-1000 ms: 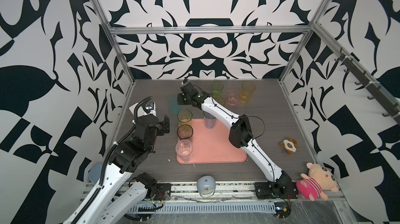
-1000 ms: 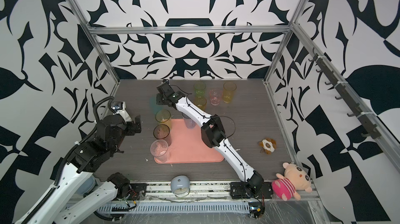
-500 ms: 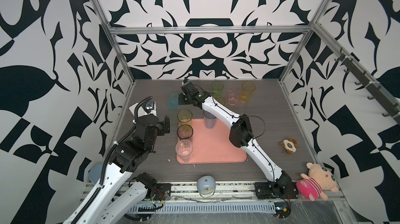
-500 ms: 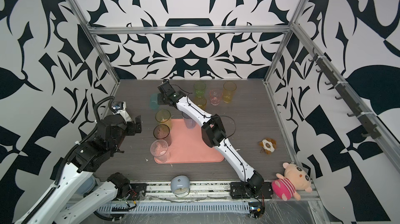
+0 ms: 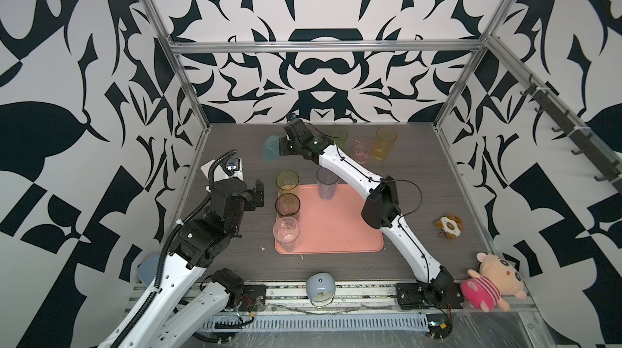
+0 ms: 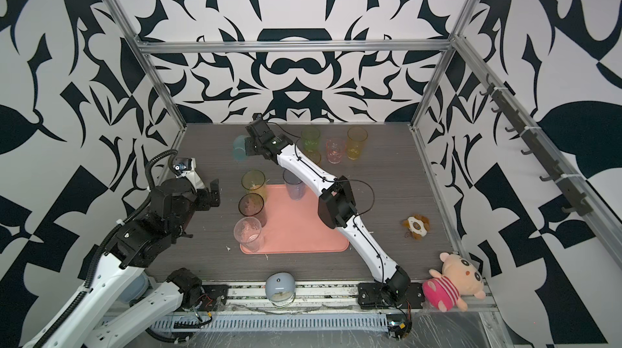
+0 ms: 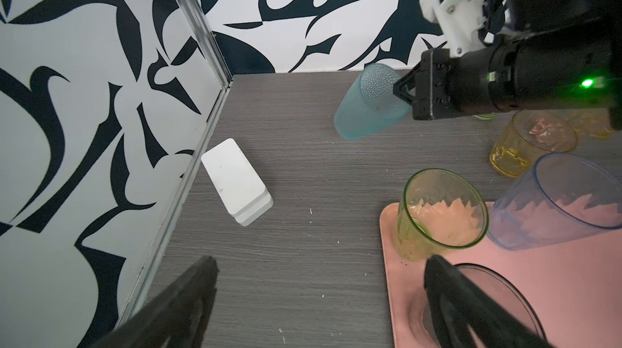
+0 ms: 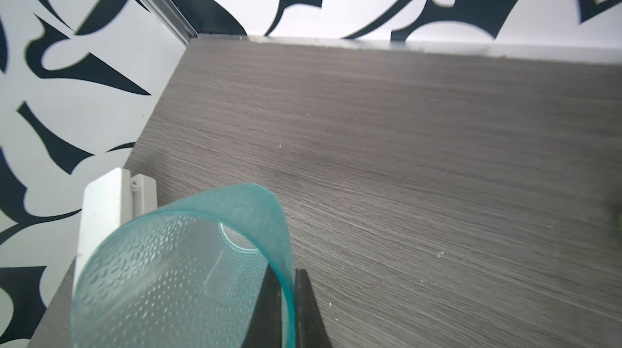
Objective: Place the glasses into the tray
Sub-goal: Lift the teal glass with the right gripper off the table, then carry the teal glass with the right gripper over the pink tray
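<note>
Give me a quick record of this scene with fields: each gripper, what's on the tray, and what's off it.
right gripper: shut on the rim of the teal glass, which is tilted, beyond the tray
left gripper: open, empty, left of the tray
on tray: yellow-green, smoky, clear, blue, all upright
off tray: green, pink, yellow, amber, at the far side

The salmon tray [image 5: 340, 228] is bare across its middle and near right. A yellow-green tumbler [image 5: 287, 183], smoky tumbler [image 5: 287, 204] and clear tumbler [image 5: 286, 233] wall its left edge. A blue-grey tumbler [image 5: 327, 187] stands at the far edge, beneath the slanting right arm [image 5: 350, 169].
</note>
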